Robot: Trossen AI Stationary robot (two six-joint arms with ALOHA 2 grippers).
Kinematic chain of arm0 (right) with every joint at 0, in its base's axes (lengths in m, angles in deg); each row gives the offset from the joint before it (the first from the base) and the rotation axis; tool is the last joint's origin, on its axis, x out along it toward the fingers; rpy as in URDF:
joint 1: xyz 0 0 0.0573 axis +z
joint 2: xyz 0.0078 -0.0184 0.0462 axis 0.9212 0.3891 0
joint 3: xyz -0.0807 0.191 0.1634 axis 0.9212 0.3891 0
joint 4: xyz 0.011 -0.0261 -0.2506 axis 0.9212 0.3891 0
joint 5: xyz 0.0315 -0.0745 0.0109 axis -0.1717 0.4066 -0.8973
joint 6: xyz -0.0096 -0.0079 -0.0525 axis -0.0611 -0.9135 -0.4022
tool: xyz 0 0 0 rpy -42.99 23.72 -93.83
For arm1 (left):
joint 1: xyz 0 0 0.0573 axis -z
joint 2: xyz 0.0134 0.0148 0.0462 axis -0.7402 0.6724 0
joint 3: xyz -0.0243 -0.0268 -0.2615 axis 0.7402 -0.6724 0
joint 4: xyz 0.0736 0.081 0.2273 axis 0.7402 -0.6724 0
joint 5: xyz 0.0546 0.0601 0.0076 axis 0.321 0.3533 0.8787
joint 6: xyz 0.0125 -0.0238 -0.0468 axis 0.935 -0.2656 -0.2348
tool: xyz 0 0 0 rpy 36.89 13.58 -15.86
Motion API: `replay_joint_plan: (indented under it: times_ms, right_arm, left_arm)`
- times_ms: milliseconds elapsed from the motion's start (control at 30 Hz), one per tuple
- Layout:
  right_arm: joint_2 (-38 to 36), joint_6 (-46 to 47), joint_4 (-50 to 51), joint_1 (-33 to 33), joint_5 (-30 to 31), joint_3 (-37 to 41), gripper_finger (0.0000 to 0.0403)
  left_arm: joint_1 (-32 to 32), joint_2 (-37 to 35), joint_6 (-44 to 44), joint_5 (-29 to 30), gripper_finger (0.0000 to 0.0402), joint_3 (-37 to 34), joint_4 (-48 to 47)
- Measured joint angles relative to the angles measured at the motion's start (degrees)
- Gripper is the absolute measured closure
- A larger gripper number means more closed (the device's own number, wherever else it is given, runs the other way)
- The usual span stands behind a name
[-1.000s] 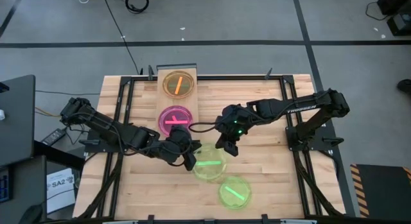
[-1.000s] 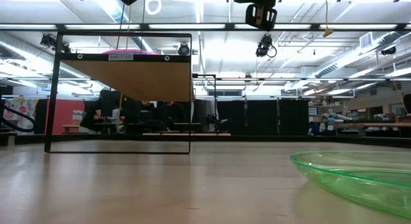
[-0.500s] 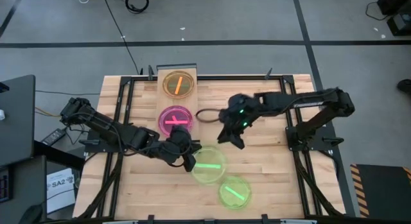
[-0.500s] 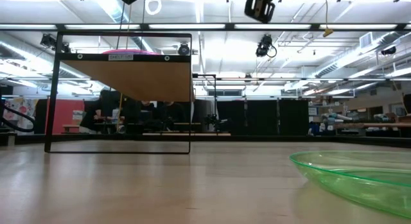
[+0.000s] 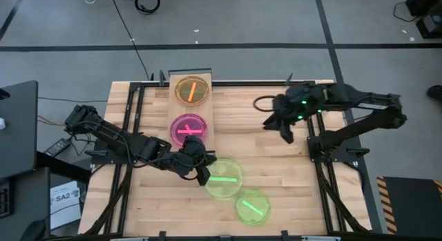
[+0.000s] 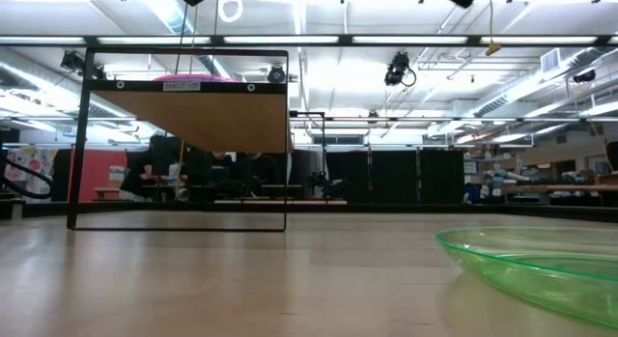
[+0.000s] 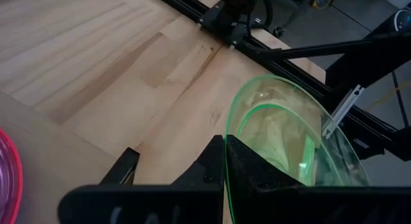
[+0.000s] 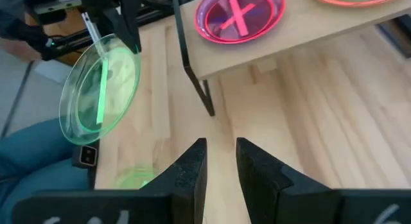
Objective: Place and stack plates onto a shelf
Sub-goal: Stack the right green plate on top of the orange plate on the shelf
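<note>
In the high view my left gripper [image 5: 202, 170] is shut on a green plate [image 5: 224, 177] near the table's middle, on the near side of the shelf. A second green plate [image 5: 253, 206] lies flat on the table closer to the near edge and fills the low view's right corner [image 6: 541, 269]. The shelf [image 5: 208, 110] carries an orange plate [image 5: 192, 90] at its far end and a pink plate [image 5: 188, 127] at its near end. My right gripper [image 5: 284, 132] hangs over the table's right part, away from all plates, its fingers [image 8: 192, 169] a narrow gap apart and holding nothing. My left gripper pinches the green plate by its rim [image 7: 226, 152], on the side toward the table's left, with one finger on each face. The fingers come in from the left, slanting down. The plate is tilted and lifted off the table, and sticks out past the fingertips toward the right.
The shelf stands on a thin dark frame with legs [image 8: 205, 99] and open space beneath the board [image 6: 183, 163]. Dark rails [image 5: 314, 123] run along the table's left and right sides. Bare wood lies between the shelf and my right arm.
My right gripper has pulled away from beside the shelf's near end, moving toward the table's right and far edges. My left gripper and its green plate have stayed about where they were.
</note>
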Motion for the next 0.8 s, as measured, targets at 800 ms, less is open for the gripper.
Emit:
replay_joint_plan:
  times_ms: [800]
  right_arm:
    - [-8.81, 3.43, -25.31, 7.96, 5.42, 25.71, 0.0313]
  left_arm:
    - [-19.21, -9.0, 13.18, -8.26, 0.0395, 0.09, -1.11]
